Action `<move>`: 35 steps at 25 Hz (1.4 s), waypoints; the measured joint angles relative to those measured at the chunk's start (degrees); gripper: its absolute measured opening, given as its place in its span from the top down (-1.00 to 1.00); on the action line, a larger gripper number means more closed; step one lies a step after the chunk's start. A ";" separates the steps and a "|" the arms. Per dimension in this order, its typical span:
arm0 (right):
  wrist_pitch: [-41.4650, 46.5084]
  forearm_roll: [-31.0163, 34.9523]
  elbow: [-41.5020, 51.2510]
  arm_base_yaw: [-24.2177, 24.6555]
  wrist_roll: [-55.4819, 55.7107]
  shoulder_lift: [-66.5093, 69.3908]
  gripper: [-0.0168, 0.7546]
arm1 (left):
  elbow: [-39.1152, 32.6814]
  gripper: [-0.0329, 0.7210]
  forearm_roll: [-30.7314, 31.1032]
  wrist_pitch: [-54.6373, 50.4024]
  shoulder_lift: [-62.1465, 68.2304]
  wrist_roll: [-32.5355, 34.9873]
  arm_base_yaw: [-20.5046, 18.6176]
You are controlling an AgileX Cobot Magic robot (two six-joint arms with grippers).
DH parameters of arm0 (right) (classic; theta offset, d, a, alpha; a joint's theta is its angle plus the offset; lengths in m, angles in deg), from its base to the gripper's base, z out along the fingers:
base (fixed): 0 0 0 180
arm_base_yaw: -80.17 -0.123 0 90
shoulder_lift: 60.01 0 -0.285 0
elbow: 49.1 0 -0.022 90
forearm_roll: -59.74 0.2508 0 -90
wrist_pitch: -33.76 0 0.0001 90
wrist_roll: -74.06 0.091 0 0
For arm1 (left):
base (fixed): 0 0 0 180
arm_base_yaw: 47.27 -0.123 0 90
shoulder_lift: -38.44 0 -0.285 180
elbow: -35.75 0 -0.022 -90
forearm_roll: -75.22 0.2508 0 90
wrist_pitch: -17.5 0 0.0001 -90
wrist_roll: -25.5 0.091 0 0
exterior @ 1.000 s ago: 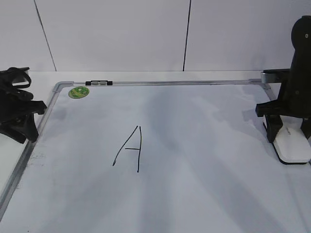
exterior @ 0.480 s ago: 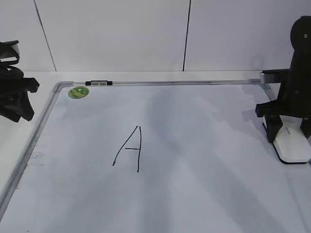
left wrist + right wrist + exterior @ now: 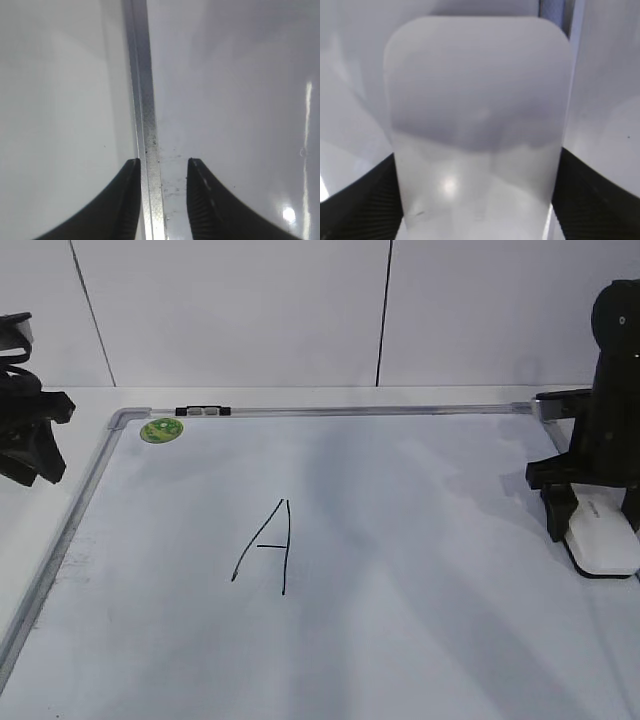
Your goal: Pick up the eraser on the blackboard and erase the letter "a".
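Across the surface lies the large white dry-erase blackboard (image 3: 420, 640) with its silver-grey frame. At its right edge, the right claw (image 3: 598, 525) straddles the white rounded-rectangular eraser (image 3: 602, 545), fingers against both sides. Over its left edge, the left claw (image 3: 162, 167) hangs released, holding nothing.

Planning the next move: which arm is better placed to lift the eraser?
The right. Its gripper already straddles the eraser at the board's right edge; the left gripper hangs open over the far left frame.
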 joint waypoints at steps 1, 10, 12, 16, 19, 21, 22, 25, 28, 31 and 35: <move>0.79 0.00 -0.63 0.00 0.00 0.27 -0.79 | 0.00 0.28 0.00 0.00 0.00 0.00 0.00; 1.70 0.10 -8.67 0.00 0.00 0.32 -0.79 | 0.00 0.28 0.00 -0.68 -0.64 0.02 0.00; 1.92 0.21 -9.08 0.00 0.00 -0.66 -0.79 | 0.00 0.28 0.00 -0.78 -1.43 0.02 0.00; 2.36 0.21 -9.08 0.00 0.00 -5.15 -0.79 | 0.00 0.28 -0.10 -1.40 -3.74 0.12 0.00; 2.61 0.32 -9.08 0.00 0.00 -10.01 -0.79 | 0.00 0.28 -0.19 -2.35 -6.02 0.12 0.00; 2.81 0.68 -9.08 0.00 0.00 -13.70 -0.78 | 0.00 0.28 -0.22 -3.01 -7.76 0.12 0.00; 2.86 0.81 -9.08 0.00 0.00 -15.81 -0.78 | 0.00 0.28 -0.33 -3.26 -8.79 0.02 0.00; 3.14 1.65 -9.08 0.00 0.25 -22.10 -0.78 | 0.00 0.28 -0.60 -4.43 -12.03 -0.08 0.00; 3.66 3.08 -9.08 0.00 0.55 -28.36 -0.76 | 0.00 0.28 -0.68 -5.53 -15.84 -0.20 0.00; 4.07 4.08 -8.73 0.00 0.64 -34.14 -0.74 | 0.00 0.28 -0.68 -6.72 -20.34 -0.32 0.00; 4.43 5.03 -4.46 0.00 0.75 -41.94 -0.71 | 0.00 0.28 0.40 -9.28 -27.45 -1.32 0.00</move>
